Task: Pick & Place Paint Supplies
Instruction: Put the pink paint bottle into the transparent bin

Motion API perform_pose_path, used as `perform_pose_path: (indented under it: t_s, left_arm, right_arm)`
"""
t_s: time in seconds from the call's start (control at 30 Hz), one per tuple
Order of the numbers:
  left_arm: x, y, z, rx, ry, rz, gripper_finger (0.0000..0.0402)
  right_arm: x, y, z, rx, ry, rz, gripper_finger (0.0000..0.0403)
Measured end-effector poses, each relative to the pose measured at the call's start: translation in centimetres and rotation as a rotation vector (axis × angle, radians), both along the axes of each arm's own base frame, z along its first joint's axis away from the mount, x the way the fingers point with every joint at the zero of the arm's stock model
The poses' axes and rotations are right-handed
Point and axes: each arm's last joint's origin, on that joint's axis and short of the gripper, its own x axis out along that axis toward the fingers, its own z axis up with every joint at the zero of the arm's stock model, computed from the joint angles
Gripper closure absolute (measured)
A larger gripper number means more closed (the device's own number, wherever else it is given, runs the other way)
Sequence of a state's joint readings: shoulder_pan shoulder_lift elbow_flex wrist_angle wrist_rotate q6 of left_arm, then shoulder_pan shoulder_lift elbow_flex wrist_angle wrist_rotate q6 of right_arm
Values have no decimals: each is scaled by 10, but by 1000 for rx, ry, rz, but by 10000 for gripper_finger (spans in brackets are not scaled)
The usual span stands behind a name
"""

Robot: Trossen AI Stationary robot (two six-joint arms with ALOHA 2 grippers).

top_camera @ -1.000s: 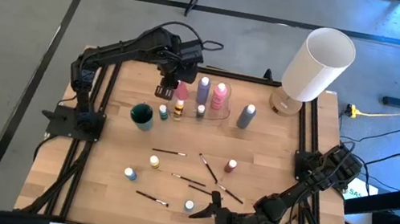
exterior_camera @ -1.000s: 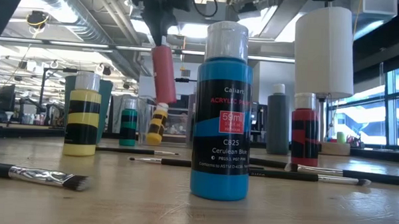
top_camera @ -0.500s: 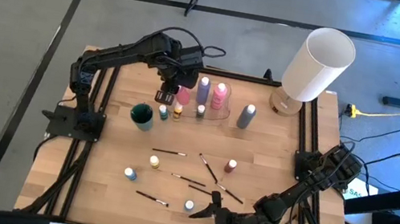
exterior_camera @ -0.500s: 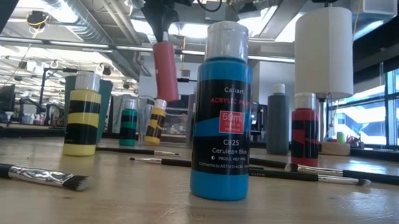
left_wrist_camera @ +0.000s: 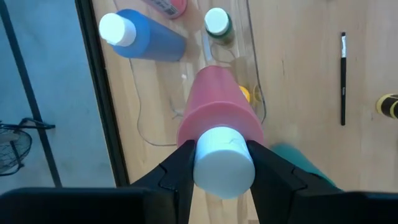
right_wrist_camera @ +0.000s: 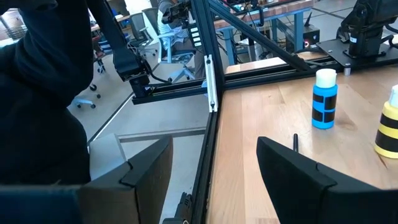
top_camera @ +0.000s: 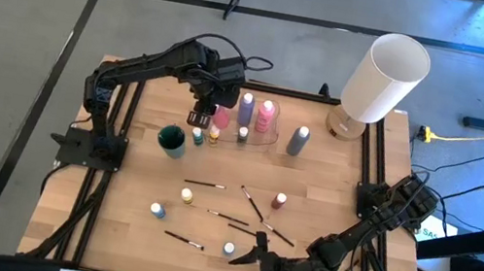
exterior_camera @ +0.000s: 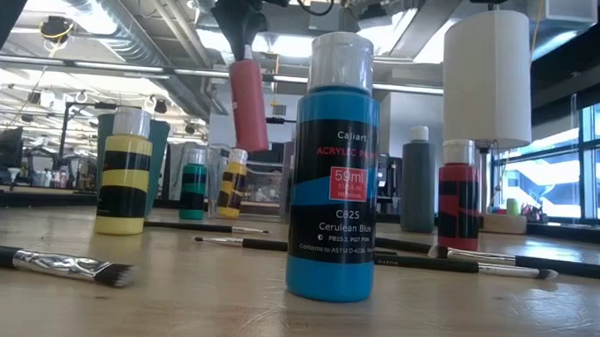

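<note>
A pink paint bottle (left_wrist_camera: pixel 214 106) hangs over the table's far left part with my left gripper (left_wrist_camera: pixel 224 163) shut on its white cap; in the low view the bottle (exterior_camera: pixel 249 105) is tilted and well above the wood. Under it are a small yellow-and-black bottle (exterior_camera: pixel 231 183) and a clear tray (top_camera: pixel 266 138) with a purple bottle (top_camera: pixel 246 107) and another pink bottle (top_camera: pixel 266 113). Small bottles (top_camera: pixel 187 195) and brushes (top_camera: pixel 204 184) lie on the near half. My right gripper (top_camera: pixel 250 265) stands open at the near edge, nothing between its fingers (right_wrist_camera: pixel 149 168). My left gripper pinches the pink bottle's white cap (left_wrist_camera: pixel 224 171) between its two fingers (left_wrist_camera: pixel 180 168), one on each side. The fingers come from above, pointing steeply down. The bottle hangs below them, cap up and slightly tilted, clear of the table and of the bottles beneath.
A teal cup (top_camera: pixel 171 139) stands left of the tray and a grey bottle (top_camera: pixel 297 140) right of it. A big white lamp (top_camera: pixel 384 79) fills the far right corner. A black frame (top_camera: pixel 122 116) runs round the table. Bare wood lies between tray and brushes.
The small yellow-and-black bottle below the held pink one has gone from leaning to standing upright. The pink bottle stays lifted in my left gripper.
</note>
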State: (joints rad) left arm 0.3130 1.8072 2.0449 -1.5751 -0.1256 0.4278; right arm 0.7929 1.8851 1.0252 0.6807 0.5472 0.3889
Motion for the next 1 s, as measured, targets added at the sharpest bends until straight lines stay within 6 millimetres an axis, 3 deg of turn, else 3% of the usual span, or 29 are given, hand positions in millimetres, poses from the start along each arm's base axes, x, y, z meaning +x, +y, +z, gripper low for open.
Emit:
perform_pose_path:
  t_s: [0.6,1.0]
  left_arm:
    - [-2,-5,8,61,-9,-28,283]
    - [-15,21,29,64,-86,-37,283]
  right_arm:
    - [0,0,0,-6,3,0,166]
    - [0,0,0,-5,2,-1,166]
